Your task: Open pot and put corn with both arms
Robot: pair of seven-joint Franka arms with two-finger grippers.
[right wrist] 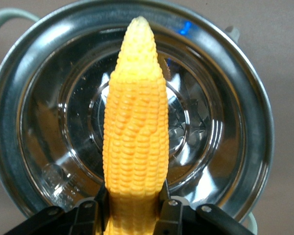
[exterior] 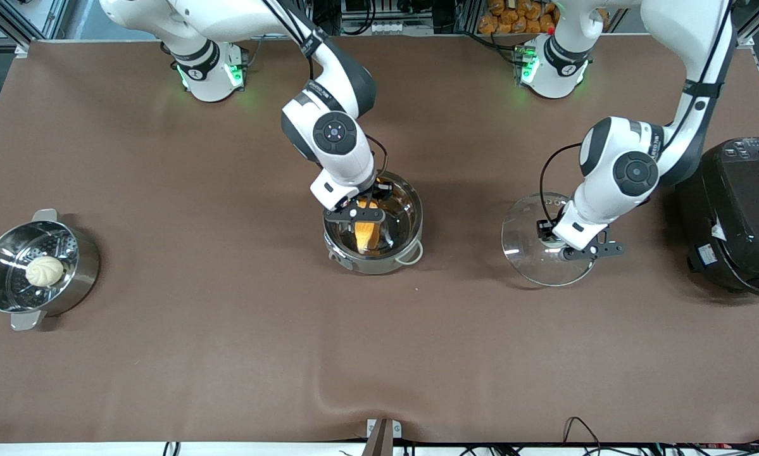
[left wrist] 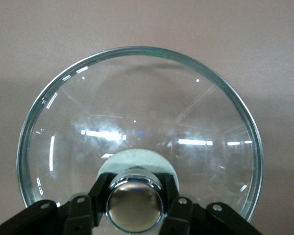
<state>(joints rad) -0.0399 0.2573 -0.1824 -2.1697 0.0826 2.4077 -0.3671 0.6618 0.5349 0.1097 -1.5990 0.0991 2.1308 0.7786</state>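
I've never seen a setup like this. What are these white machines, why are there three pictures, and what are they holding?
These are two robot arms at a brown table. The wide picture looks down from across the table; the other two come from cameras on each arm's wrist. The right hand is over the open steel pot, with its fingers on the thick end of a corn cob that lies roughly level over it. The left hand is shut on the knob of the glass lid, held to one side over the table. Also there: a steamer pot with a white bun, and a black cooker.
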